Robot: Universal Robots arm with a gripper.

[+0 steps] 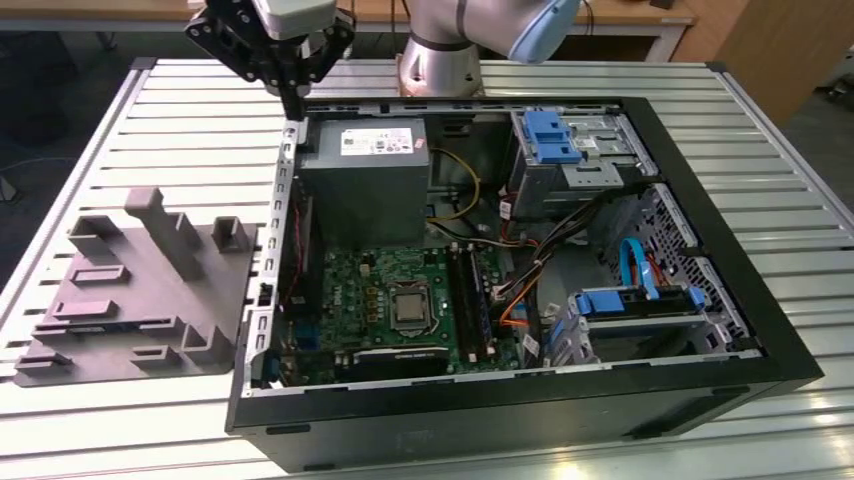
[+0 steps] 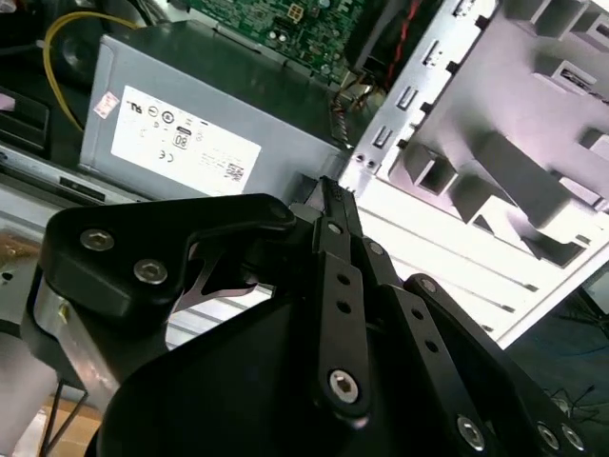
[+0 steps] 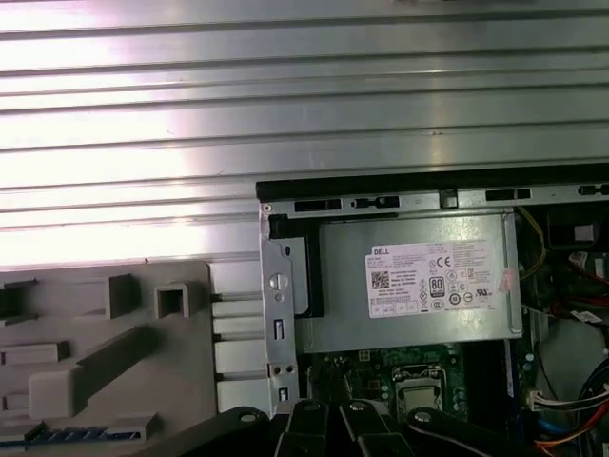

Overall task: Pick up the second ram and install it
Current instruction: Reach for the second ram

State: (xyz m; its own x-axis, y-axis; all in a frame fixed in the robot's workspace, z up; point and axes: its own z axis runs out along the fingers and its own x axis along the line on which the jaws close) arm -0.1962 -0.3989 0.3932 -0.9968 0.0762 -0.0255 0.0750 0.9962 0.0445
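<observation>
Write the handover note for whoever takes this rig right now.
The hand: shut, empty, over the case corner by the power supply.
The second ram: apparently the blue strip lying in the gray tray beside the case.
Done: nothing yet on this stick.
Left: pickup and install.

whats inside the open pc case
A grey power supply, the green motherboard, cables and blue-clipped drive bays. Memory slots show; whether one holds a stick is unclear. Whatever lies beneath the power supply is covered.
</observation>
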